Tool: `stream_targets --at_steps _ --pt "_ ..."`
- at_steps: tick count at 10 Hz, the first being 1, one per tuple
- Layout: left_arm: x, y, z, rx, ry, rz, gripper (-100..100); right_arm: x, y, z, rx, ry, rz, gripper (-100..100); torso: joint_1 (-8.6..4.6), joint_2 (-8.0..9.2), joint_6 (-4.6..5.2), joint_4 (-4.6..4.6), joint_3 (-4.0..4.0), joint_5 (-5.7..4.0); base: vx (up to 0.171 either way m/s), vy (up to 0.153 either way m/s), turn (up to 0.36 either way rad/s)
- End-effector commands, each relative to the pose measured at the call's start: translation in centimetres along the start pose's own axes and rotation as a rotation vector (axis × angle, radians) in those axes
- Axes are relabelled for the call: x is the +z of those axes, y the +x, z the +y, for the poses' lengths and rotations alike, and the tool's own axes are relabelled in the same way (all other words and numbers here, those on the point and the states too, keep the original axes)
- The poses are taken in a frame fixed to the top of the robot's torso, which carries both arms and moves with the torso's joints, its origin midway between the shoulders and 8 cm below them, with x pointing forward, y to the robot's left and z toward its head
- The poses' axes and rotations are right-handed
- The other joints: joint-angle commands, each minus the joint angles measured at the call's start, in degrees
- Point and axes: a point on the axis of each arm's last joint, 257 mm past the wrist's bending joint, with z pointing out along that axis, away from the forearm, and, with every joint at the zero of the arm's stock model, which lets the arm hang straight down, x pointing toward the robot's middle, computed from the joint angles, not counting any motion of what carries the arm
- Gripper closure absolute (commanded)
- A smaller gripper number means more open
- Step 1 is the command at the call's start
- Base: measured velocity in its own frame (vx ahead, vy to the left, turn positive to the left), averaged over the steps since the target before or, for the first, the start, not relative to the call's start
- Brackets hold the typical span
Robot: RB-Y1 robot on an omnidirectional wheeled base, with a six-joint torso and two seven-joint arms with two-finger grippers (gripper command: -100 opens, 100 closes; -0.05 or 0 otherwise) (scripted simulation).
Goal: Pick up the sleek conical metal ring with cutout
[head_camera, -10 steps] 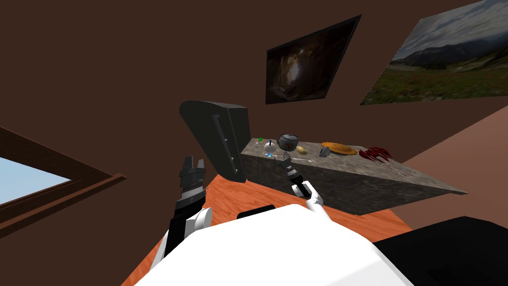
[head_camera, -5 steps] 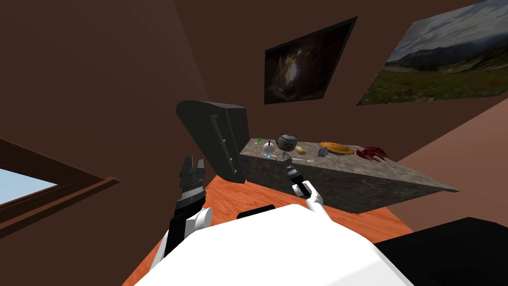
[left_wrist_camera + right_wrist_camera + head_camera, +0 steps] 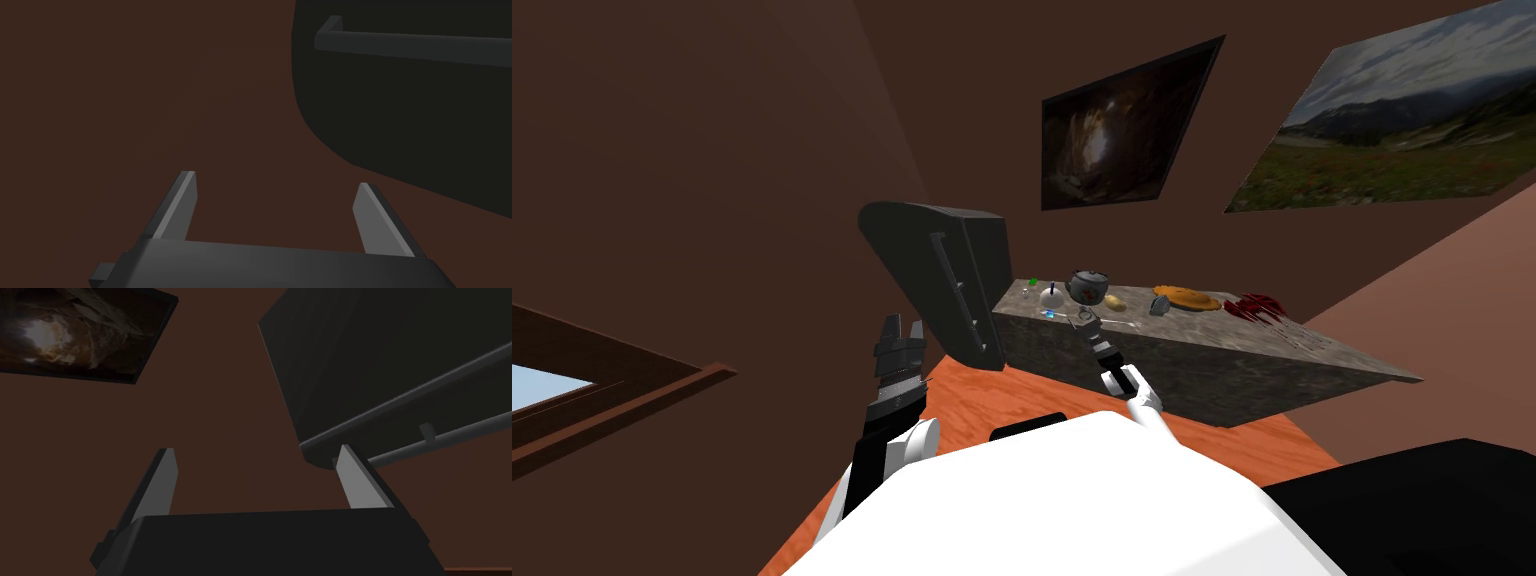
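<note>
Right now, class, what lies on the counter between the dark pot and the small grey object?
A small yellow lump lies there, nearer the dark pot than the grey object; the head view shows it.

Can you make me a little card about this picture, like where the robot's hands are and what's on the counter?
place: stone-topped counter beside a dark cabinet with a bar handle
on the counter: dark pot, orange plate, red thing, other small things
ring: too small to pick out
left gripper: held up by the cabinet, jaws open, empty
right gripper: at the counter's front edge, jaws open, empty
</note>
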Motion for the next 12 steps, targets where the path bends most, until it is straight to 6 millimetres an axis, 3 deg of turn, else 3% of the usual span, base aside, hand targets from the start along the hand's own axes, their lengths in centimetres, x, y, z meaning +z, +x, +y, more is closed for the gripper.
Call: stream_targets --at_steps 1,12 --pt "0.0 0.0 0.0 0.000 0.000 0.000 0 0.0 0.6 -0.2 -0.047 0.004 0.013 -100 0.00 0.00 0.00 0.00 0.00 0.00 0.017 -0.021 -0.034" --pt "0.0 0.0 0.0 0.000 0.000 0.000 0 -1.5 6.3 0.2 -0.281 0.041 0.181 -100 -0.08 -0.06 -0.02 -0.01 -0.03 -0.02 0.034 -0.036 -0.032"
